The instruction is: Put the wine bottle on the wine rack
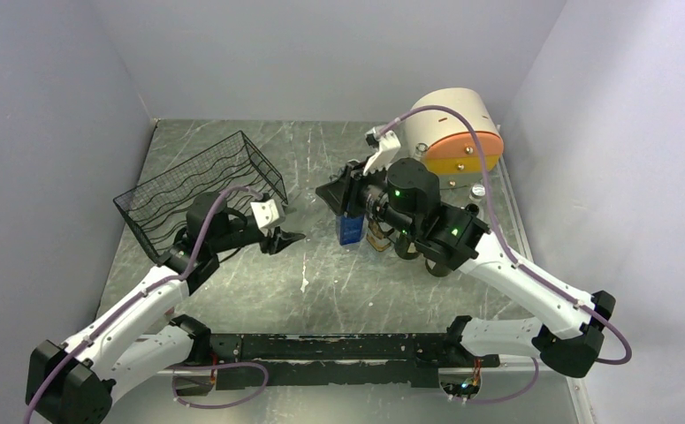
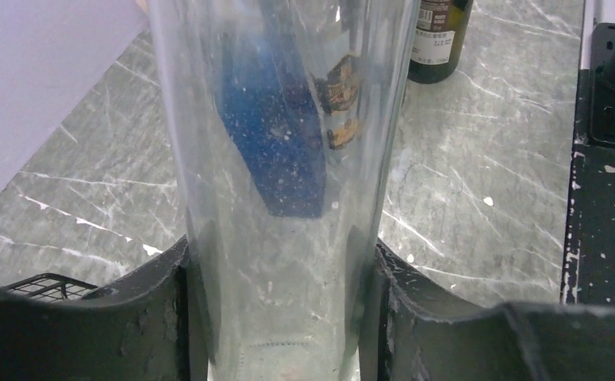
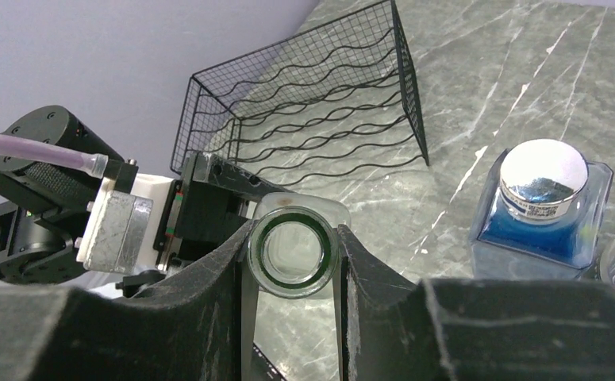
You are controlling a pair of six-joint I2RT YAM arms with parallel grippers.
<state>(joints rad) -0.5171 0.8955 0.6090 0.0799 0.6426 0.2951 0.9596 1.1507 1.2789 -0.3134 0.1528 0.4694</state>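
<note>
A clear glass wine bottle (image 2: pixel 282 159) hangs above the table, held between both arms. My left gripper (image 2: pixel 282 266) is shut on its wide body, a finger pressed to each side. My right gripper (image 3: pixel 292 252) is shut on the bottle's neck, and the open mouth (image 3: pixel 291 290) faces that wrist camera. In the top view the left gripper (image 1: pixel 293 237) and right gripper (image 1: pixel 328 191) face each other mid-table, and the glass between them hardly shows. The black wire wine rack (image 1: pixel 201 190) stands at the back left, right behind the left gripper, also visible behind the mouth of the bottle (image 3: pixel 320 111).
A blue square bottle (image 1: pixel 350 228) with a silver cap (image 3: pixel 543 178) stands under the right wrist. A dark labelled bottle (image 2: pixel 439 40) stands beside it. A cream-and-orange drum box (image 1: pixel 455 132) sits at the back right. Grey walls close in the sides and back.
</note>
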